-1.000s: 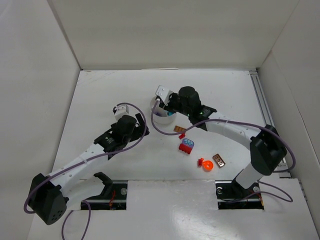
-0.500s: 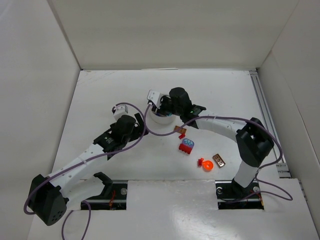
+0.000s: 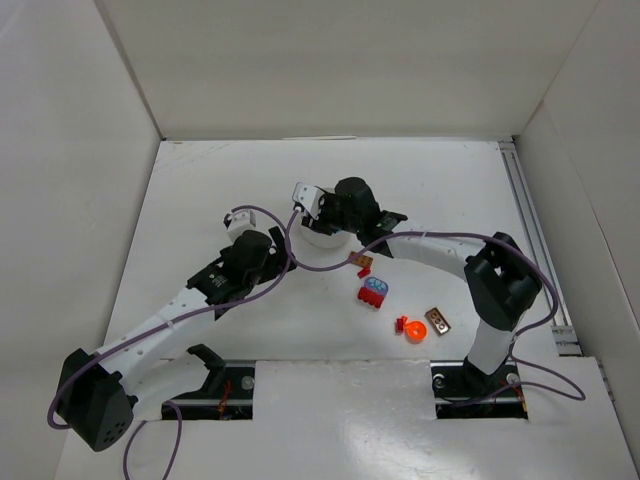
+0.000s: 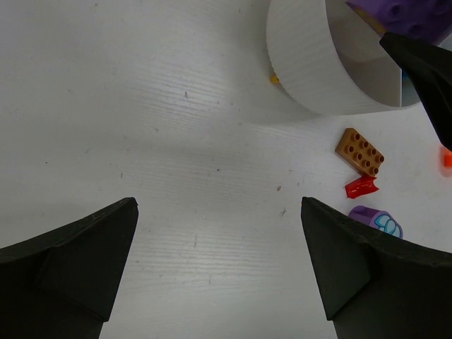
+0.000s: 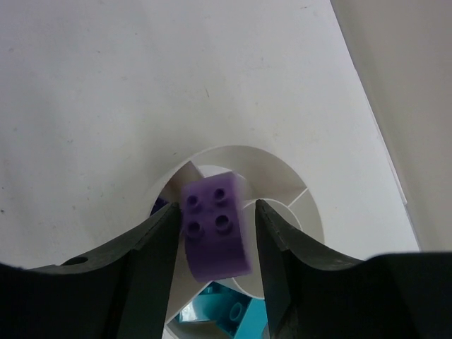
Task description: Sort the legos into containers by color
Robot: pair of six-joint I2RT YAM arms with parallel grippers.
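A: Left hand (image 4: 219, 205) first?
B: Spread wide, holding nothing, over bare tabletop (image 4: 141, 106), left of centre in the overhead view. The white dish (image 4: 311, 70) sits near, to its right.
A: And the right hand (image 5: 217, 206)?
B: Over the dish. One purple brick (image 5: 215, 236) sits between its fingers (image 5: 141, 268), above the dish's middle, four studs facing the wrist camera. It looks about square, with no clear long axis, and it is blurred. Whether the fingers pinch it or stand just off it, I cannot tell.
A: Inside the dish?
B: Teal pieces (image 5: 219, 314) in the wedge at the bottom of the wrist frame; their count is hidden.
A: Loose ones, further right?
B: Six, lower right of the dish. Two brown: a brown brick (image 3: 360, 262), studs up, long axis slanting upper left to lower right, and a second brown brick (image 3: 438, 320) slanting likewise. Two red: a red bit (image 3: 364, 271) just beside the first brown one, and a second red bit (image 3: 401, 324) right beside the single orange round piece (image 3: 415, 331). One stubby piece (image 3: 374, 292), bluish over red, lies between.
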